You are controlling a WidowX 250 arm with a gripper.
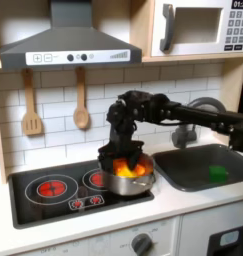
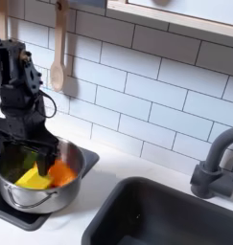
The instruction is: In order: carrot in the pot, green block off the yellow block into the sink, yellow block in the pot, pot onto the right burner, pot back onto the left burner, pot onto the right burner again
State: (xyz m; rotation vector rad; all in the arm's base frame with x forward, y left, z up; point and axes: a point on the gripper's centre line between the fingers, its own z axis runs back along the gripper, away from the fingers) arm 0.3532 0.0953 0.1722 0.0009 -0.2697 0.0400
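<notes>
Starting at the first exterior view's left: two wooden utensils hang on the tiled wall, a slotted spatula point(image 1: 31, 108) and a spoon point(image 1: 81, 105), under the grey range hood point(image 1: 68, 35). Below them sits the black cooktop point(image 1: 33, 205), and its left burner point(image 1: 52, 186) glows red and bare. Moving along, here's the pot point(image 1: 124, 183), parked on the burner at the first exterior view's right side of the cooktop, close to the counter edge by the sink. The arm reaches in from the first exterior view's right and plunges straight down over that pot.

In the second exterior view the gripper point(image 2: 30, 151) hangs low inside the pot's point(image 2: 12, 196) rim, with dark fingers point(image 2: 44, 153) dropping toward the contents. The jaws are parted. Inside the pot, the yellow block point(image 2: 34, 179) lies next to the carrot point(image 2: 61, 173), the two touching, just under the gripper.

Further right, the sink point(image 1: 193, 170) holds the green block point(image 1: 219, 172), resting on the basin floor well apart from the pot. The grey faucet point(image 2: 216, 163) curves up at the second exterior view's right, and a microwave point(image 1: 198, 25) sits up top.
</notes>
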